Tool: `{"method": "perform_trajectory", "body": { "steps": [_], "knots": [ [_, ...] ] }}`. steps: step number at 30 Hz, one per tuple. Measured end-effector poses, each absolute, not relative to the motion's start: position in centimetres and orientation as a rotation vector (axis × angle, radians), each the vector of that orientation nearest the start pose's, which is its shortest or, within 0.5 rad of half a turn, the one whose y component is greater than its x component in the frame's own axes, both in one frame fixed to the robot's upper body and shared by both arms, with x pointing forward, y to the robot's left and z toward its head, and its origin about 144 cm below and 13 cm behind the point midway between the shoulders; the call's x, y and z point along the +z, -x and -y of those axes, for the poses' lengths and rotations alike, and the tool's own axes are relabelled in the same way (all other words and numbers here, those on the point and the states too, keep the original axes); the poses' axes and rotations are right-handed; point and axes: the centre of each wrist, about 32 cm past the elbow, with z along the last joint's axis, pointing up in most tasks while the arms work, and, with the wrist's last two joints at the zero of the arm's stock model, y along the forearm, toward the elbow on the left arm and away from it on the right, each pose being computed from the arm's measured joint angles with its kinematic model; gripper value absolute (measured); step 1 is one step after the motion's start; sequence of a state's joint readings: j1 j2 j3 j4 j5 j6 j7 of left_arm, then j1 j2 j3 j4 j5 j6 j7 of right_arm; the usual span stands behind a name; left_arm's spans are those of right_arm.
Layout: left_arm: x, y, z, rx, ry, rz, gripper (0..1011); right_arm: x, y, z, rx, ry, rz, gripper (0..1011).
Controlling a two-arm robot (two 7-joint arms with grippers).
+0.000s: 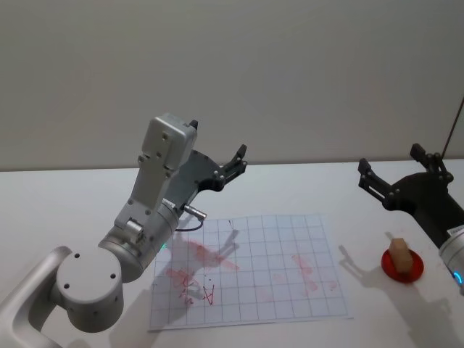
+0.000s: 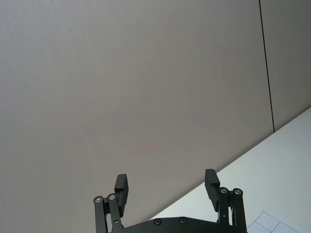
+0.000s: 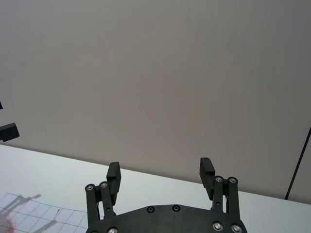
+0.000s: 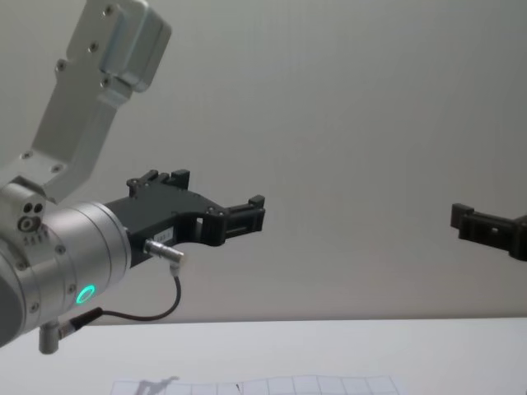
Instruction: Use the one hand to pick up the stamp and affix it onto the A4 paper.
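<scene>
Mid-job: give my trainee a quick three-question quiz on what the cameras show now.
1. True or false: the stamp lies on the A4 paper.
2. Which open hand is nearer the stamp: A) left hand, B) right hand?
3. What colour is the round pad under the stamp?
Key: 1 false; 2 B; 3 red.

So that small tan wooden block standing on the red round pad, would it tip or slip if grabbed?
The small tan wooden block looks stiff and probably light. Standing taller than wide on the red round pad, it might tip if nudged sideways. Its flat sides should suit the open black right gripper.
</scene>
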State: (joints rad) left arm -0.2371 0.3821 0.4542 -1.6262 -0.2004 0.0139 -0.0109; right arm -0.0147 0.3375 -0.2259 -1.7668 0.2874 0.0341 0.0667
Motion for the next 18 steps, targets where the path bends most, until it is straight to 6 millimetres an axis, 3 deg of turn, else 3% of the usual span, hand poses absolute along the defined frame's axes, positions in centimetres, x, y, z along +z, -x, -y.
{"method": "perform_trajectory", "body": {
  "steps": [18],
  "knots": [
    [120.44,-49.20,-19.84,1.124,-0.061,0.268,1001,118.87,-44.33,23.71,-1.230,-0.026,0.075,1001]
  ]
}}
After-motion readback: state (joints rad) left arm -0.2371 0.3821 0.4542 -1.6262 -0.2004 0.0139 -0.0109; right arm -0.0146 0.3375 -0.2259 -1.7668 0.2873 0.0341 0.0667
